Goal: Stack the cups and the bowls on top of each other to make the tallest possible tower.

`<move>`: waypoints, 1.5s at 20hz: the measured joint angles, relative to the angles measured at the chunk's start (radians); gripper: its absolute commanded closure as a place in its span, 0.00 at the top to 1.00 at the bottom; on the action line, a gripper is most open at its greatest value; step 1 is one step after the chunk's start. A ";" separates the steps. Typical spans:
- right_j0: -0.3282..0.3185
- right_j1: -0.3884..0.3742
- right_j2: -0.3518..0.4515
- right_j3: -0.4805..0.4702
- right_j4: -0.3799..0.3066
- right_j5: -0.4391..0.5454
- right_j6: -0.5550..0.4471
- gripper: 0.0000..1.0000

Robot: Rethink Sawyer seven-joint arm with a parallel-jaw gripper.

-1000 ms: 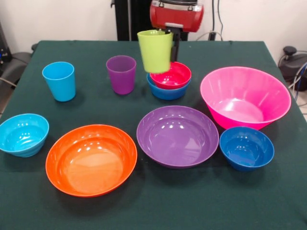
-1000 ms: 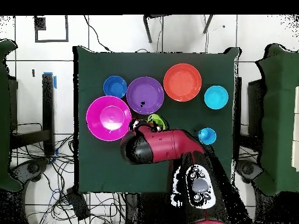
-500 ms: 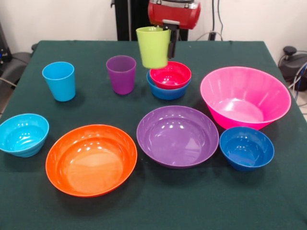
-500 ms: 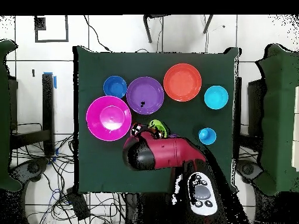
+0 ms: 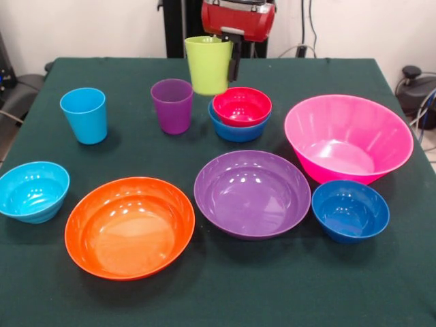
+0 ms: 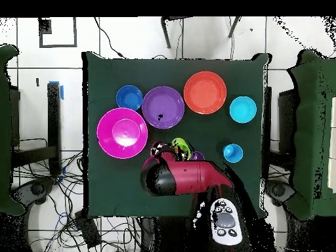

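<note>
The jaws (image 5: 231,60) grip the lime green cup (image 5: 208,65) by its rim on the side toward the pedestal, and the cup hangs upright in the air, mouth up, clear of the surface (image 5: 272,286). In the front view it floats above the gap between the purple cup (image 5: 172,105) and the small stack of two bowls, and it touches neither. That stack is the red bowl (image 5: 242,107) nested inside the blue bowl (image 5: 238,129), of which only the lower rim and wall show; it stands just beside the purple cup. The light blue cup (image 5: 84,114) stands upright, well apart to the other side of the purple cup.

Nearer the front camera, the wide orange bowl (image 5: 129,227) and the wide purple bowl (image 5: 252,193) sit side by side, their rims near each other. The small cyan bowl (image 5: 33,191) rests beside the orange one at the edge of the green cloth. The big pink bowl (image 5: 348,138) stands by the purple bowl, with the dark blue bowl (image 5: 350,210) just in front of it. All the bowls are mouth up.

From overhead, the red arm (image 6: 187,177) reaches in over the surface (image 6: 111,190) from the base and hides most of the stack and the purple cup; a sliver of the lime green cup (image 6: 180,142) shows at its tip, next to the pink bowl (image 6: 121,132).
</note>
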 measured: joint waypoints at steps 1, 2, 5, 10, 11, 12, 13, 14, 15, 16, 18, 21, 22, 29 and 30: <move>0.009 0.006 -0.009 0.000 0.005 -0.013 0.000 0.00; 0.017 0.009 -0.016 0.001 0.010 -0.022 0.001 0.00; 0.051 0.027 -0.042 0.004 0.037 -0.061 0.008 0.00; 0.118 0.056 -0.081 0.014 0.101 -0.129 0.030 0.00; 0.125 0.058 -0.084 0.016 0.107 -0.135 0.032 0.00; 0.141 0.064 -0.093 0.020 0.125 -0.147 0.037 0.00; 0.157 0.070 -0.103 0.024 0.142 -0.160 0.042 0.00; 0.171 0.076 -0.112 0.027 0.154 -0.172 0.045 0.00; 0.178 0.078 -0.117 0.031 0.162 -0.177 0.047 0.00; 0.184 0.080 -0.121 0.034 0.169 -0.182 0.048 0.00; 0.199 0.080 -0.129 0.044 0.186 -0.188 0.053 0.00; 0.206 0.075 -0.132 0.062 0.202 -0.188 0.055 0.00; 0.204 0.073 -0.132 0.067 0.203 -0.188 0.055 0.00; 0.164 0.055 -0.132 0.099 0.204 -0.188 0.055 0.00; 0.159 0.052 -0.132 0.101 0.204 -0.188 0.055 0.00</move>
